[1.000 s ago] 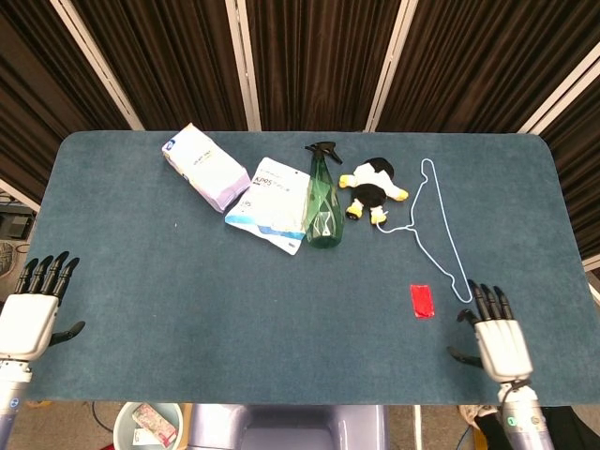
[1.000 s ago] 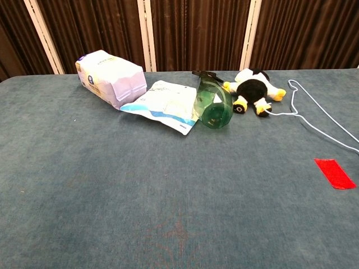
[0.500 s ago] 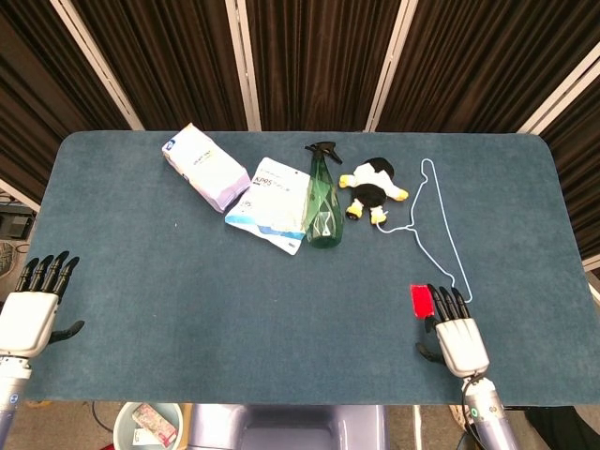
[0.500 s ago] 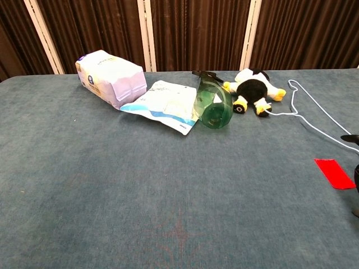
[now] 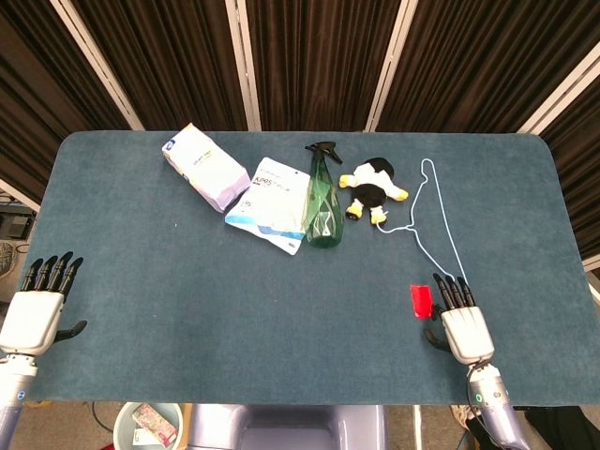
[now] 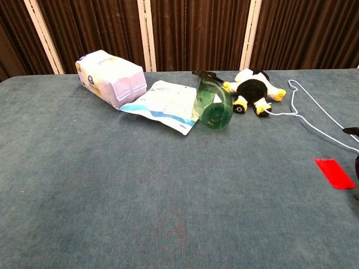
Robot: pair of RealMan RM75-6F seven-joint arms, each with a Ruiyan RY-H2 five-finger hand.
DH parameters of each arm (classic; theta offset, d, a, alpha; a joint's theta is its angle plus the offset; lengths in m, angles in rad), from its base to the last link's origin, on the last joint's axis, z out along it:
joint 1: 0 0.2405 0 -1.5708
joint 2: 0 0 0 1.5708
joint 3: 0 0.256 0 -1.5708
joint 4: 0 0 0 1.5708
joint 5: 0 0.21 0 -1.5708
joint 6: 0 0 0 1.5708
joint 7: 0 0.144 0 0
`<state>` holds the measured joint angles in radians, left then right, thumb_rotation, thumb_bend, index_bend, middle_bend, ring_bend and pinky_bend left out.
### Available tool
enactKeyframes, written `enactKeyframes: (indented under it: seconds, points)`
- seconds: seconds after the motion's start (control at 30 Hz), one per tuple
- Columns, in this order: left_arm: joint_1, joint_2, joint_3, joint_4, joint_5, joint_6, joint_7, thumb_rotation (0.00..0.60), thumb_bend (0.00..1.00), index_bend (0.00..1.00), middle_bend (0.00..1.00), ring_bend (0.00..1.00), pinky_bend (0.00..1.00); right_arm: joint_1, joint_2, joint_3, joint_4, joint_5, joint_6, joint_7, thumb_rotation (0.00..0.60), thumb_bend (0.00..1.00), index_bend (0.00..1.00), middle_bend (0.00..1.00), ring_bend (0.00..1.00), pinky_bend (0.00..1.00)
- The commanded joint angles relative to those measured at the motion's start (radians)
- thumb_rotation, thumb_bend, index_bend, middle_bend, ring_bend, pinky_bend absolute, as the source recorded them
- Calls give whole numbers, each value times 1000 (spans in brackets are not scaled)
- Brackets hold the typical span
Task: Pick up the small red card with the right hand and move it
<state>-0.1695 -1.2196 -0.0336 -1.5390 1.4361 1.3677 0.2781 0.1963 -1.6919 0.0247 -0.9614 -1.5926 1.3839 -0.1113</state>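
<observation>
The small red card (image 5: pixel 421 300) lies flat on the blue table, near its front right; in the chest view the red card (image 6: pixel 334 172) sits at the right edge of the frame. My right hand (image 5: pixel 459 318) rests just right of the card, fingers spread and stretched forward, holding nothing. Its dark fingertips (image 6: pixel 352 131) barely enter the chest view. My left hand (image 5: pixel 40 305) stays over the table's front left corner, fingers apart and empty.
A thin white wire hanger (image 5: pixel 441 225) runs from the back down to just behind my right hand. Further back lie a penguin plush (image 5: pixel 373 187), a green spray bottle (image 5: pixel 323 202), a white pouch (image 5: pixel 272 203) and a white packet (image 5: pixel 203 166).
My right hand moved left and forward toward the card, then shifted slightly back right, now beside the card. The left hand barely moved.
</observation>
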Motion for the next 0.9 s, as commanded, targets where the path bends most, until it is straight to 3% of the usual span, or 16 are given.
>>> enactKeyframes:
  seconds: [0.03, 0.9]
  points:
    - [-2, -2, 0, -2, -2, -3, 1, 600, 137, 0, 0, 0, 0, 7, -6, -4, 16, 6, -19, 1, 600, 274, 539, 13, 0, 0]
    - [-18, -25, -18, 20, -57, -32, 34, 600, 136, 0, 0, 0, 0, 71, -58, 11, 117, 36, -99, 23, 600, 274, 503, 0, 0, 0]
